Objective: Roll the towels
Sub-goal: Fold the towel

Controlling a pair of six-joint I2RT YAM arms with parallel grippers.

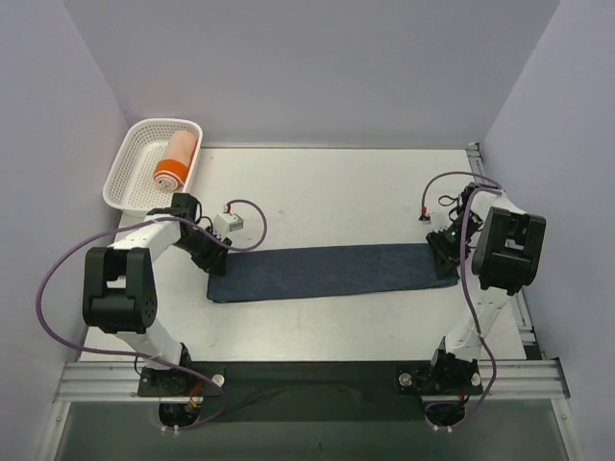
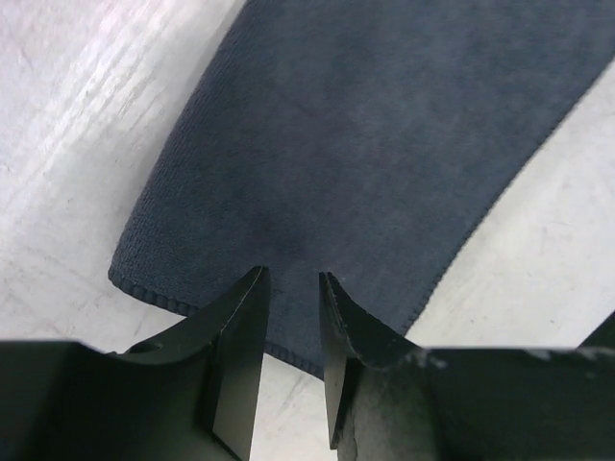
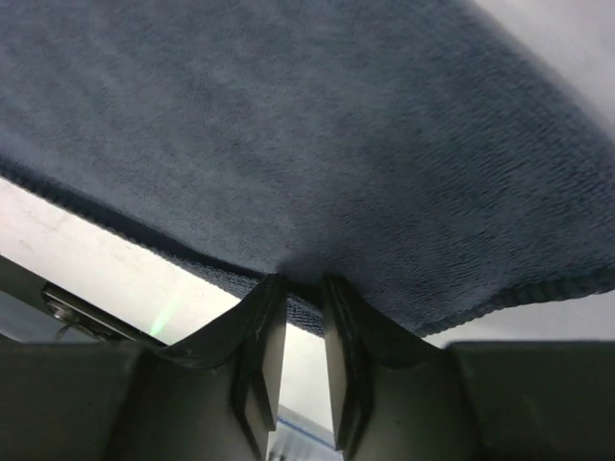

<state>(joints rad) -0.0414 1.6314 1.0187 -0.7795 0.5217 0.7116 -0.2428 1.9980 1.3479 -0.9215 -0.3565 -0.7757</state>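
The navy-blue towel [image 1: 332,272] lies as a long flat strip across the middle of the table. The orange towel [image 1: 176,159], with a white band at its near end, lies rolled in the white basket [image 1: 125,178]. My left gripper [image 1: 206,253] is at the strip's left end. In the left wrist view its fingers [image 2: 242,317] stand a little apart just over the towel's short edge [image 2: 384,144], holding nothing. My right gripper [image 1: 444,252] is at the strip's right end. In the right wrist view its fingertips [image 3: 267,300] touch the puckered towel edge [image 3: 317,144].
A small white block [image 1: 228,221] with a cable sits on my left gripper. Purple cables loop near both arms. Walls close in the left, back and right sides. A dark strip [image 1: 307,384] runs along the near edge.
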